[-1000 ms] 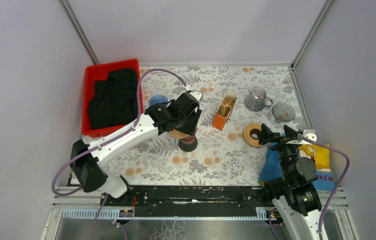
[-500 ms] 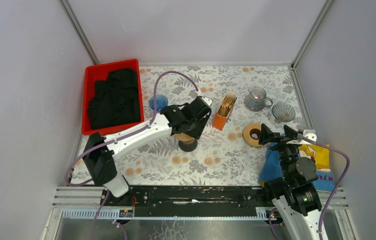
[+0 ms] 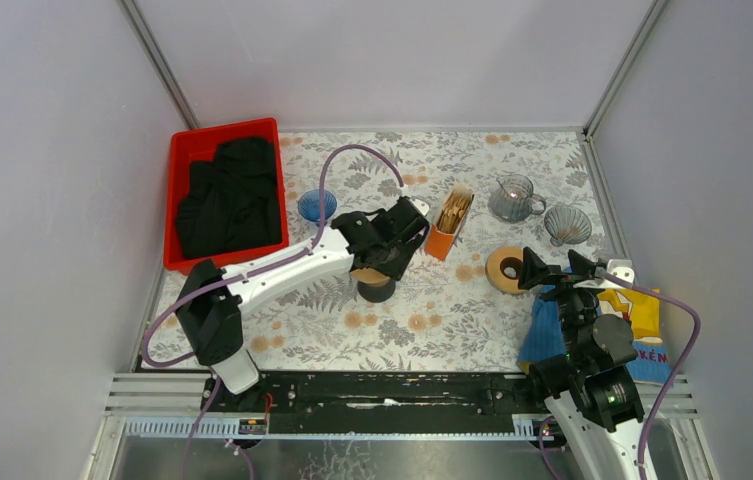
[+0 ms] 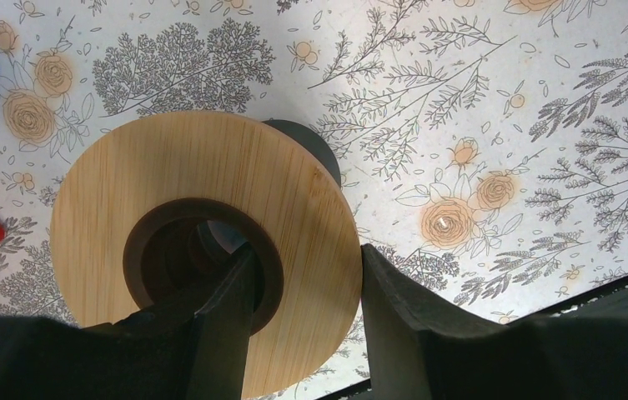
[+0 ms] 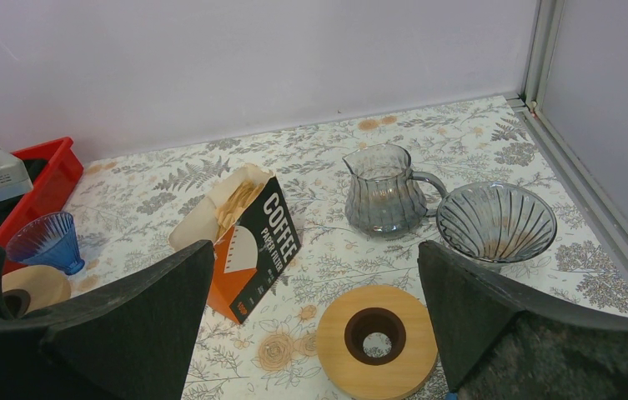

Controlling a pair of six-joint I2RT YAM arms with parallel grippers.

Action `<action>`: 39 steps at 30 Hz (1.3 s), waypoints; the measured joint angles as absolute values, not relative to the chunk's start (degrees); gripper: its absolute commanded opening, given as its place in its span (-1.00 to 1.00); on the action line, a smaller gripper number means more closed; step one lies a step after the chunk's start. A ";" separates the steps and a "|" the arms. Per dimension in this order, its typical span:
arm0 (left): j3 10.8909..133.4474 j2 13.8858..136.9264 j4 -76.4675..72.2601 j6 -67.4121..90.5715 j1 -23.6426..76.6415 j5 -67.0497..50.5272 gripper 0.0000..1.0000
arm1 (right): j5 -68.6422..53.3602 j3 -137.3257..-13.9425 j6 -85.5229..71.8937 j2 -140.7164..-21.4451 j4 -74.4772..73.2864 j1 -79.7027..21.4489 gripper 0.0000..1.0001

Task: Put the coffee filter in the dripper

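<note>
Centre frame, the left gripper (image 4: 302,271) is clamping the wooden ring (image 4: 168,167), one finger (image 4: 225,304) through its hole, over a black object (image 4: 314,146). Lower right, the right gripper (image 5: 314,250) is hanging wide open.

Robot test cell, lab-like; plain panel walls (image 3: 392,60) on aluminium frame posts (image 3: 157,60); floral-cloth table (image 3: 452,330); black mounting rail (image 3: 382,387) at near edge.

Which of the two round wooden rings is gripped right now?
The left wooden ring, clamped by the left gripper; the other ring lies free on the table.
</note>
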State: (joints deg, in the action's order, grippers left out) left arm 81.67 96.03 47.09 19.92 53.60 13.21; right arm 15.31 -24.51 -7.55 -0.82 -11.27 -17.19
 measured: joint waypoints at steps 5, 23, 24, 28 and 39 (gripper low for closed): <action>81.67 96.07 46.74 19.66 53.65 13.50 -0.15 | 15.31 -24.51 -7.55 -0.82 -11.27 -17.19 0.99; 81.65 95.98 45.80 19.51 54.72 14.59 0.29 | 15.31 -24.51 -7.55 -0.82 -11.27 -17.19 0.98; 81.62 95.92 45.80 19.51 54.72 14.63 0.31 | 15.31 -24.51 -7.55 -0.82 -11.27 -17.19 0.99; 81.56 94.52 45.71 19.55 54.72 15.25 0.45 | 15.31 -24.51 -7.55 -0.82 -11.27 -17.19 0.99; 76.34 80.16 40.95 21.10 52.64 20.18 0.62 | 15.31 -24.51 -7.55 -0.82 -11.27 -17.19 0.98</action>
